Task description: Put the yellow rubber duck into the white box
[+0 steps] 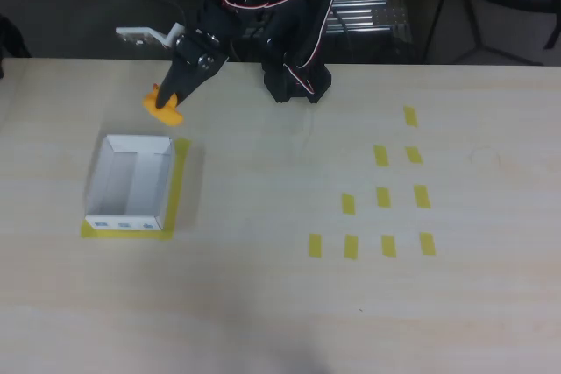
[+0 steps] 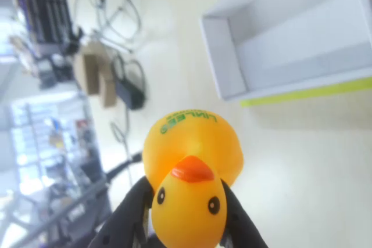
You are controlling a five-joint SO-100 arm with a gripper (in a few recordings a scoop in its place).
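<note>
The jaws of the gripper (image 1: 166, 102) are clamping the yellow rubber duck (image 2: 192, 172) by its head, carrying it above the counter (image 1: 280, 304) just beyond the far short wall of the white box (image 1: 131, 183). Letting go here would likely be dropping it outside, since the duck is not yet hanging over the opening. A low approach could also be knocking that thin wall.

The arm (image 1: 289, 32) reached out along the desk's (image 1: 280, 304) far edge, its fingers (image 1: 171, 98) clamped on the duck (image 2: 192, 172).
</note>
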